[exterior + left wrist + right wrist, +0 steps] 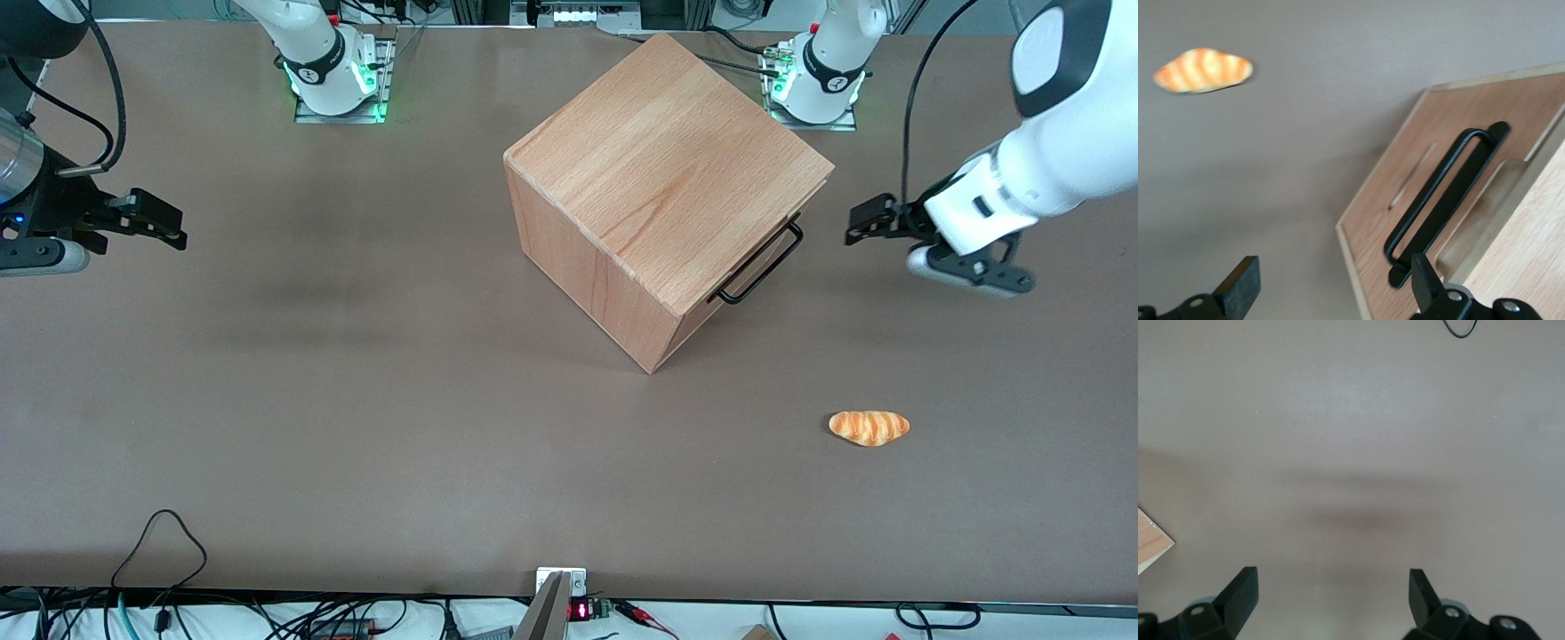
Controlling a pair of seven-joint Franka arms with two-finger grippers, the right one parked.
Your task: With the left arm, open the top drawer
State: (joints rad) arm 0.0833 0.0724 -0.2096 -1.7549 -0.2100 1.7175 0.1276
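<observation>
The cabinet (658, 169) hides most of the top drawer (1485, 200); only its wooden front with the black U-shaped handle (757, 264) shows. The gripper (861, 222) hangs wide open near it, fingers (1241, 283) apart.

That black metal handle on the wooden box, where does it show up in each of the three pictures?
Front view: the black handle sits on the cabinet face turned toward the working arm's open gripper.
Left wrist view: the handle lies close ahead of the gripper.
Right wrist view: not in it.
Shared landmark: the bread roll.
</observation>
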